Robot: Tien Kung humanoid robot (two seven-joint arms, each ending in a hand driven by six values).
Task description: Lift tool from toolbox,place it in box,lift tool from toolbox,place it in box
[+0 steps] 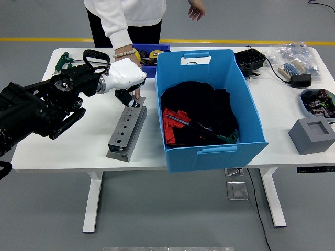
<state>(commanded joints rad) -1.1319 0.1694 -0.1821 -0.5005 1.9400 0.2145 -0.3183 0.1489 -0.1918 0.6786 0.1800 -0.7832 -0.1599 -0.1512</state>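
1. grey metal channel bar with holes (126, 129) lies flat on the white table (78, 136), just left of the large blue box (209, 104).
2. our left hand (125, 78), white with dark fingers, is curled down onto the bar's far end and grips it.
3. behind our hand we see a small blue toolbox (149, 65) holding tools.
4. a person's hand (128, 60) reaches down beside ours near the toolbox; their other hand (196, 9) is lifted clear of the table.
5. the blue box holds black and red items.
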